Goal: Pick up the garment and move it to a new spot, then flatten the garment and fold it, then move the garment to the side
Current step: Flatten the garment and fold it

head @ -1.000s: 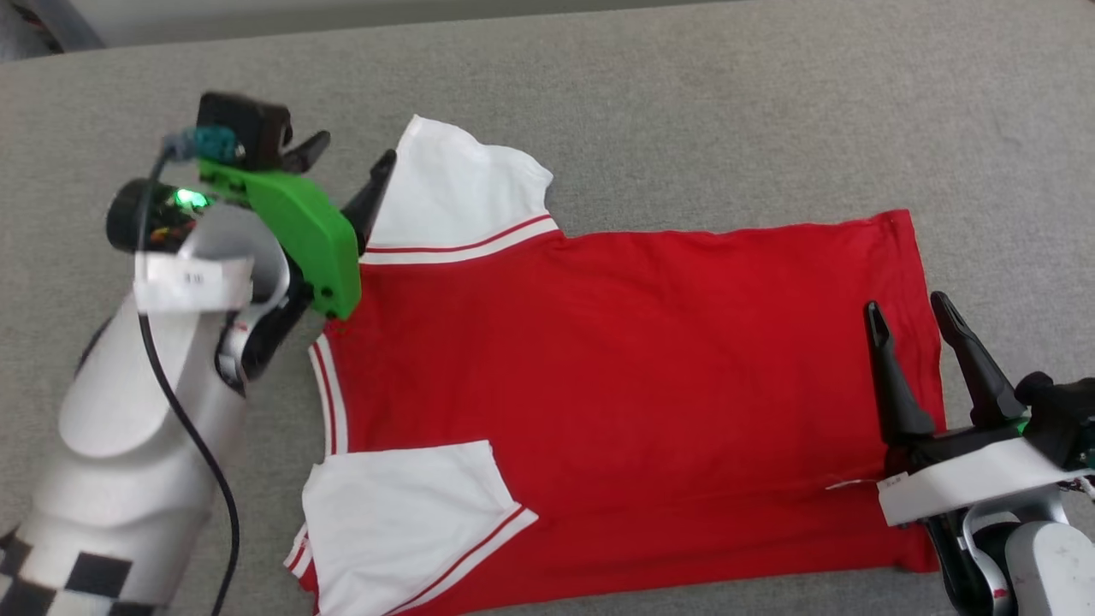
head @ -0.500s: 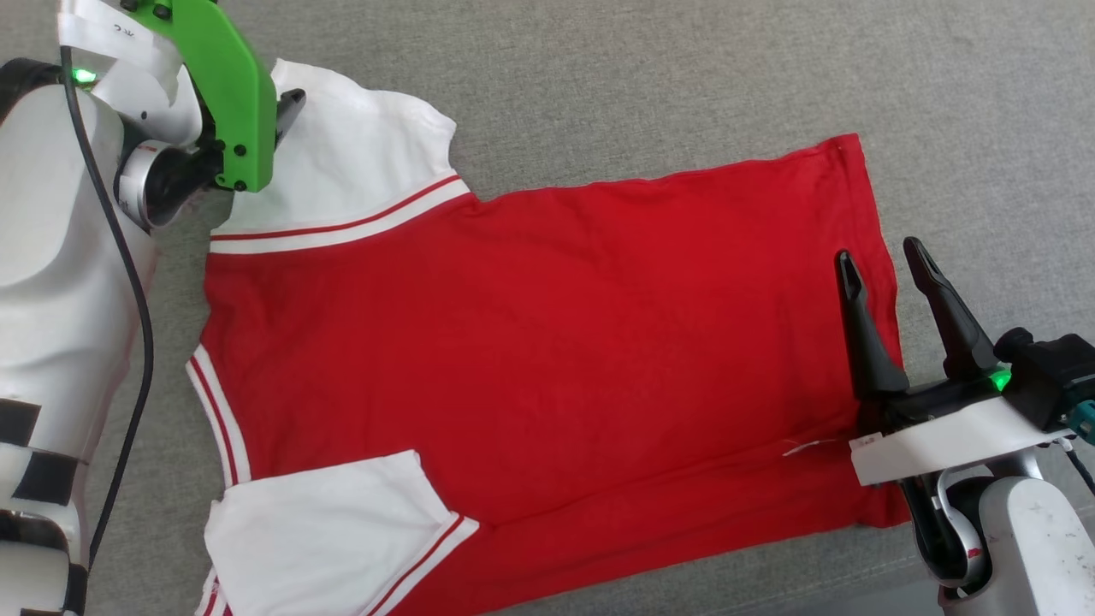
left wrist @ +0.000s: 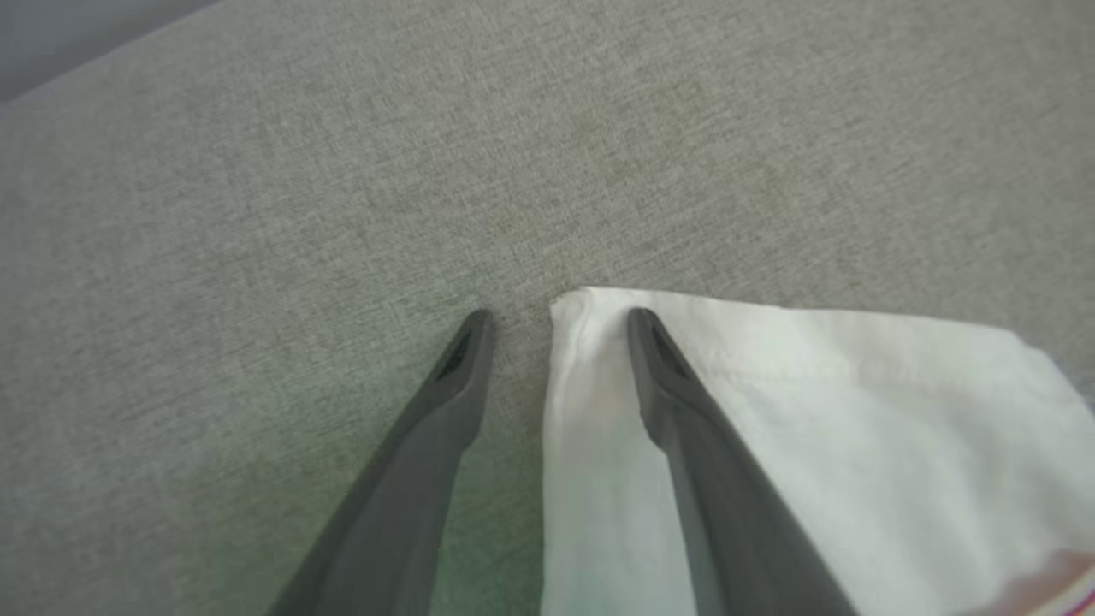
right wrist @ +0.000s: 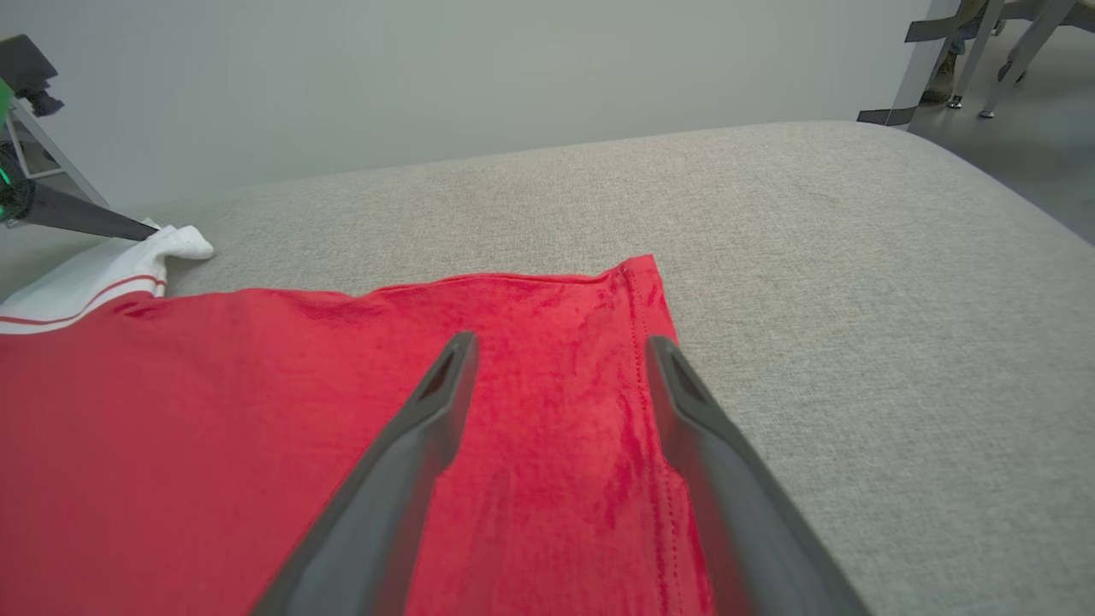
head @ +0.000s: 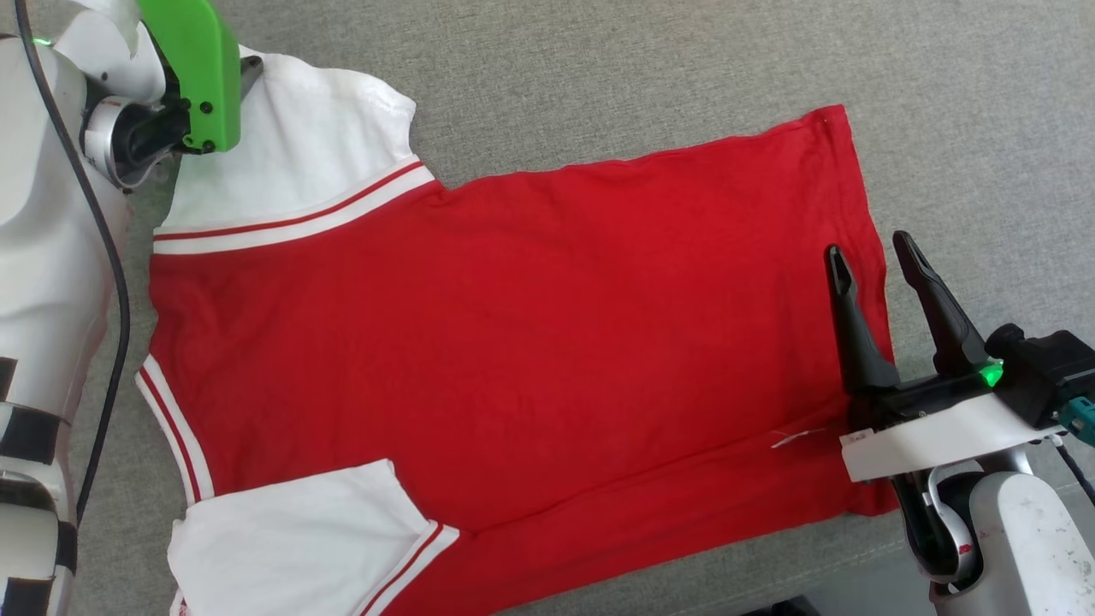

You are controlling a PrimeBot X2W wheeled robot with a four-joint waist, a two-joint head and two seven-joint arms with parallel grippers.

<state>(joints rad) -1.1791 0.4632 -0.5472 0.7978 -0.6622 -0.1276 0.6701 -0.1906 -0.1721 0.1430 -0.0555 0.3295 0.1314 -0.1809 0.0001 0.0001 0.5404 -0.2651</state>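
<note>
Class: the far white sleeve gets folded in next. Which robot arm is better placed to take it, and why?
Left. The left gripper sits open astride the sleeve corner, one finger over the cloth. The right gripper is open over the red hem at the opposite end of the garment.

The garment (head: 513,325) lies spread on the cushion (head: 599,60).
</note>
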